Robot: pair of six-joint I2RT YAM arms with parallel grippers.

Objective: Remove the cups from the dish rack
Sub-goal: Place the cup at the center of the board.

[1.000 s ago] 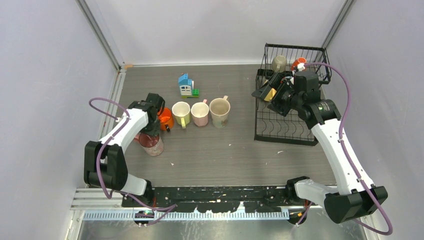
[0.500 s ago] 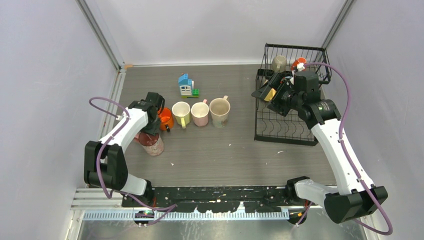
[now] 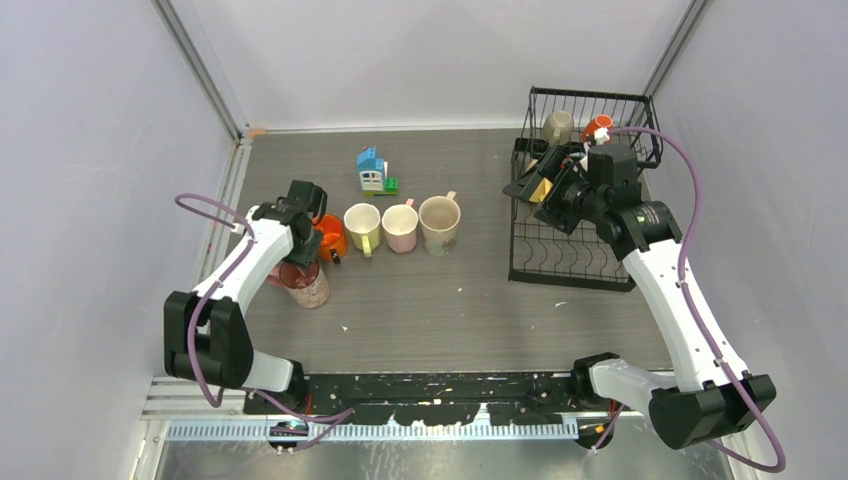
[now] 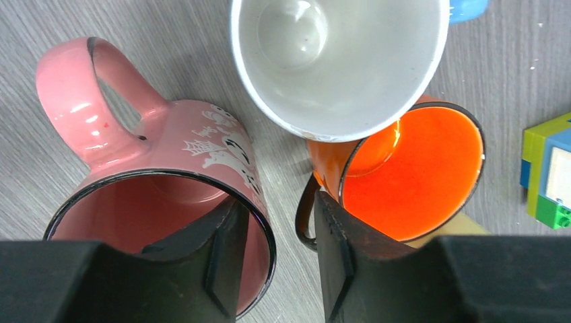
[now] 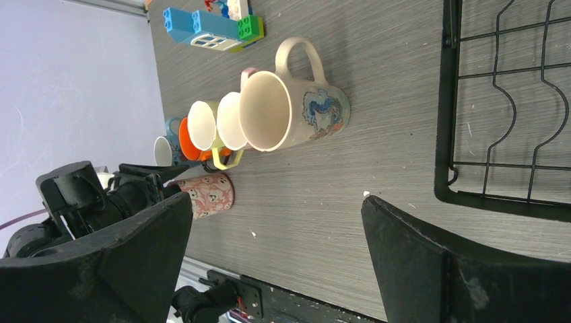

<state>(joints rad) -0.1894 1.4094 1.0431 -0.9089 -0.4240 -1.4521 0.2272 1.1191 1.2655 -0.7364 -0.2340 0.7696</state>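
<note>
Since a second ago the left claw (image 4: 277, 215) has let go. Its jaws now stand parted around the wall of the pink mug (image 4: 168, 141), clear of it, one finger inside the mouth and one outside beside the orange mug (image 4: 411, 175). The left arm (image 3: 250, 265) has shifted slightly toward 11 o'clock. The pink mug stands upright on the tabletop (image 3: 450, 310), long axis vertical, mouth up, handle toward 10 o'clock in the wrist view. Toward 2 o'clock of it stands a row of upright mugs (image 3: 400, 227). The dish rack (image 3: 572, 282) sits at 2 o'clock on the tabletop, its long side running 12 to 6, with two mugs (image 3: 558, 127) in its upper basket (image 3: 590, 95). Over the rack the right claw (image 3: 537, 186) hangs unchanged, jaws wide, holding nothing.
</note>
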